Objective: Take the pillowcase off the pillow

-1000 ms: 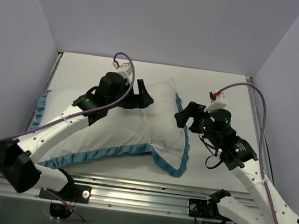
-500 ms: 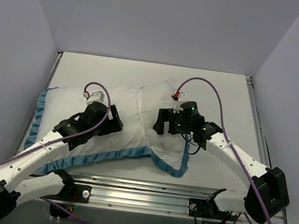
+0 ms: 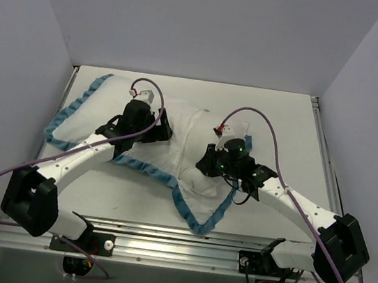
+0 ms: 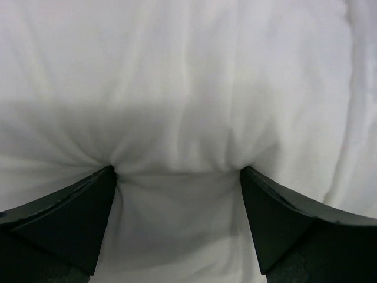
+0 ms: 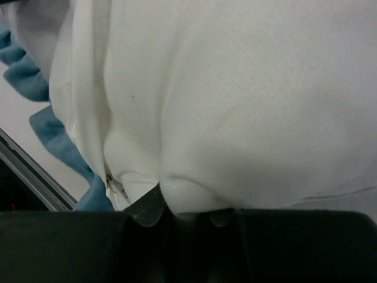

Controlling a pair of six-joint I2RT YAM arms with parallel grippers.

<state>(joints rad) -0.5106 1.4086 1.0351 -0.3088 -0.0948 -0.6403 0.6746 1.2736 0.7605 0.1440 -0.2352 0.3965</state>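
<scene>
Pillowcase (image 3: 181,144) and its stuffing had swung round since half a second earlier. The end that had lain near the left front edge of the table (image 3: 282,126) was now up toward the far-left corner. One corner of the blue trim (image 3: 196,223) pointed at the near edge, just right of centre. The bundle lay diagonally, plain white side up.

The left gripper (image 3: 156,126) had moved farther from the bases than half a second before. The right gripper (image 3: 203,166), which a second ago hung spread beside the cover's right edge, was now on the fabric with its jaws drawn together.

The left arm ran from its elbow at the near left diagonally up to the middle of the cushion. Its fingers (image 4: 70,218) stood wide apart and pressed down, with white cloth puckering between them but not gripped. The right arm was folded, elbow out at the near right and forearm reaching left toward the centre. In the right wrist view, its jaws were clamped on a small pinch of white fabric.

That pinch seemed to be the pillowcase's plain side, close to where the trim showed at the left of that view. Cover and cushion were both white there and hard to separate. The pillow could not be made out as a separate thing in any view. The right fingers were largely lost in shadow along the bottom of the wrist picture.
</scene>
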